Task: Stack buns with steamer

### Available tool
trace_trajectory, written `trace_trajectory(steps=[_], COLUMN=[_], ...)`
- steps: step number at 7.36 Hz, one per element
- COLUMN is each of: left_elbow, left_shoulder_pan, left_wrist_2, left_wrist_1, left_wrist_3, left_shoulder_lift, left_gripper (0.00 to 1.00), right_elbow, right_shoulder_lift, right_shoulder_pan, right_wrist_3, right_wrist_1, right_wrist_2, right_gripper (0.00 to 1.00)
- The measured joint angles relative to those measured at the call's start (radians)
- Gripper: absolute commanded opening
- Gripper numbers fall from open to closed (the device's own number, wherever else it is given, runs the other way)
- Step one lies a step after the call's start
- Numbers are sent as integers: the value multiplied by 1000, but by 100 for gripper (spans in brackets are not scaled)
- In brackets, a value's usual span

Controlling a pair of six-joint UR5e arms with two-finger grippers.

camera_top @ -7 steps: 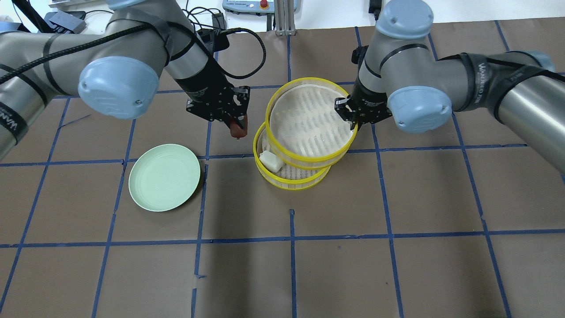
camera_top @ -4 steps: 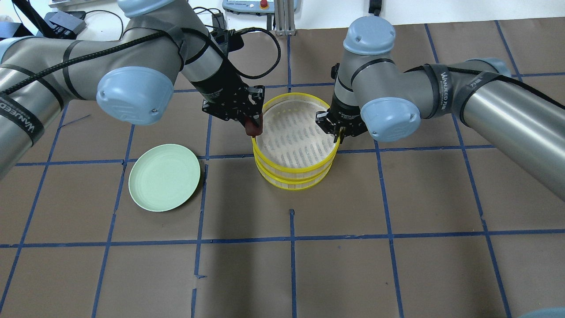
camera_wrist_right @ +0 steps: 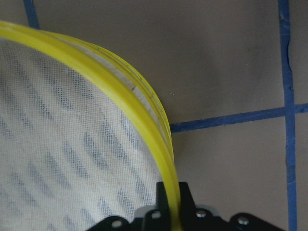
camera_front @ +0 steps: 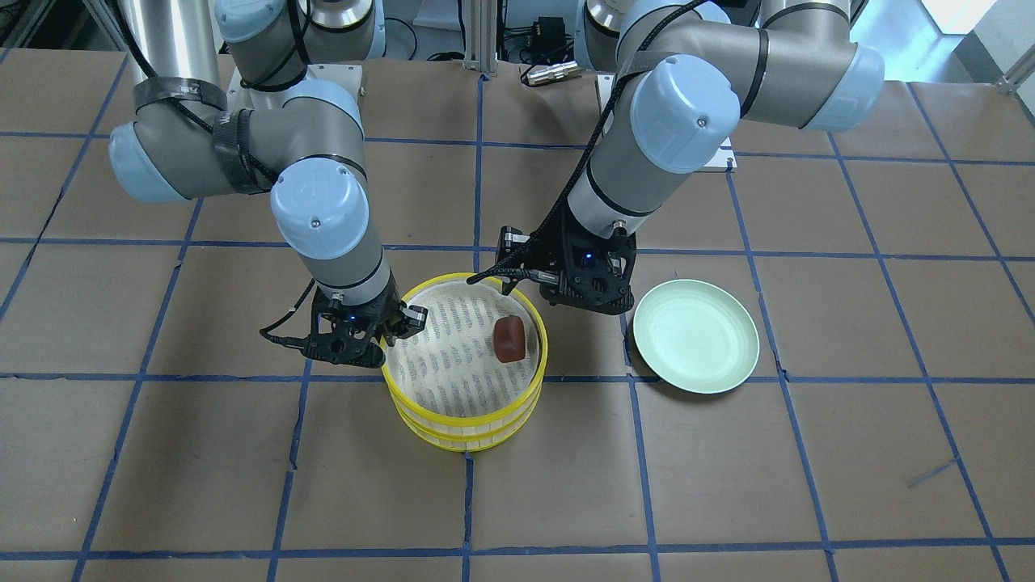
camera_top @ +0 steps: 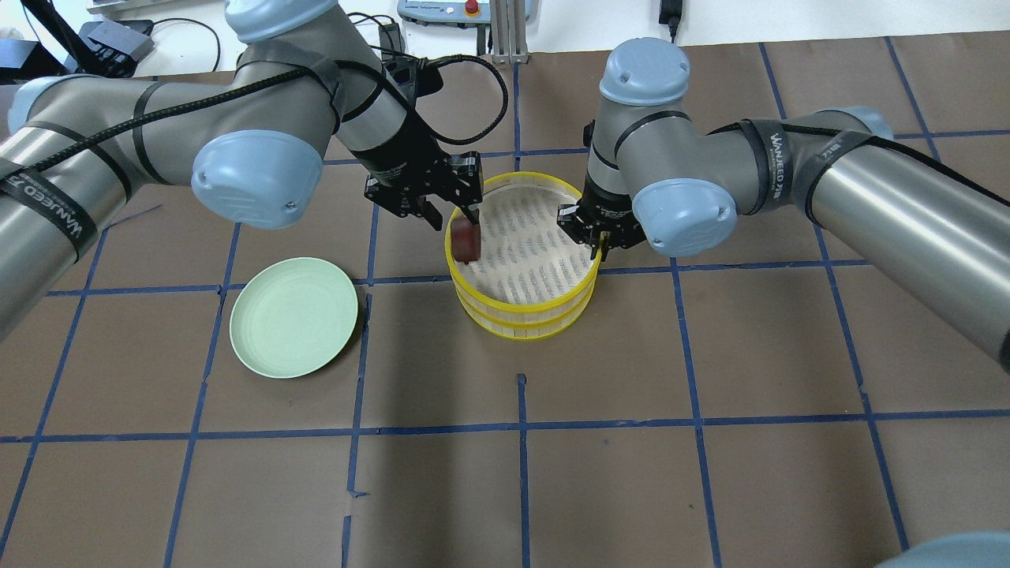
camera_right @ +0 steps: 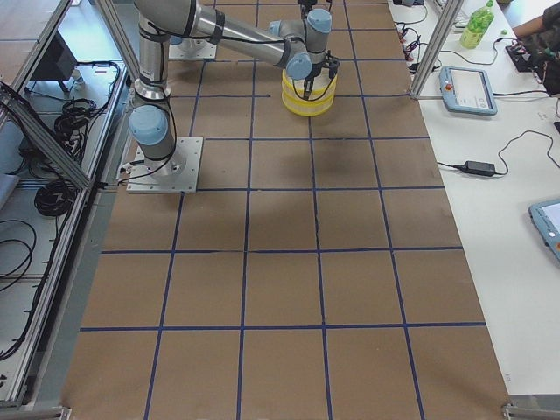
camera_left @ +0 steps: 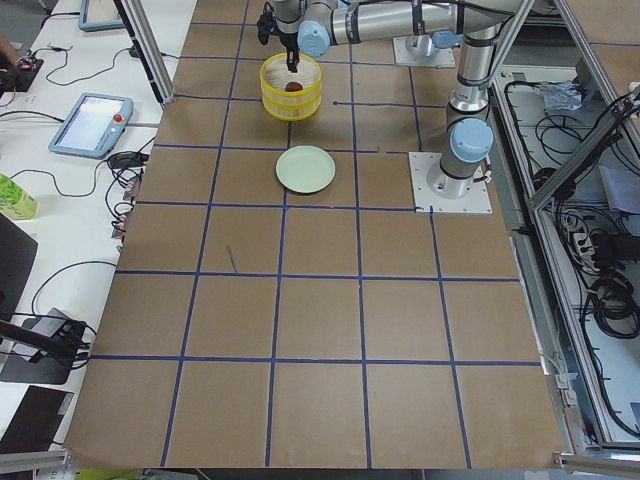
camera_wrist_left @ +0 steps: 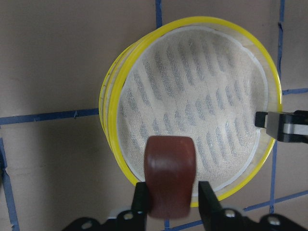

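Two yellow steamer trays stand stacked, the upper tray [camera_top: 552, 293] on the lower tray [camera_top: 521, 330]. The reddish-brown bun [camera_top: 465, 241] is falling toward the upper tray's mesh by its left rim, also seen as the bun [camera_front: 509, 338] from the front. My left gripper [camera_top: 454, 217] hovers just above it, its jaws slightly parted with the bun [camera_wrist_left: 169, 173] between them, open. My right gripper [camera_top: 600, 248] is shut on the upper tray's right rim [camera_wrist_right: 144, 115]. The white bun is hidden under the upper tray.
A pale green plate [camera_top: 293, 317] lies to the left of the stack, with nothing on it. Brown table covering with blue tape lines runs all around. Cables and a pendant lie beyond the far edge.
The right gripper set the upper tray squarely onto the lower one, covering the white bun. The left gripper carried the reddish-brown bun rightward over the rim and let it go above the mesh.
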Motion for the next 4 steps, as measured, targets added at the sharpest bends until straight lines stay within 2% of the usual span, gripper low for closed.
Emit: trace_trajectory(steps=[1,4], left_elbow=[-1,6], left_shoulder_pan=[-1,0], left_wrist_2=[0,27], left_wrist_1=[9,-25], left_wrist_3=[0,-5], left_shoulder_lift=[-1,45], left_gripper=[100,100], right_elbow=[1,-24], right_shoulder_lift=[-2,-44], right_shoulder_pan=[0,-55], right_wrist_3=[-2,-100], right_wrist_1=[0,16], right_wrist_2=[0,2], right_gripper=[100,100])
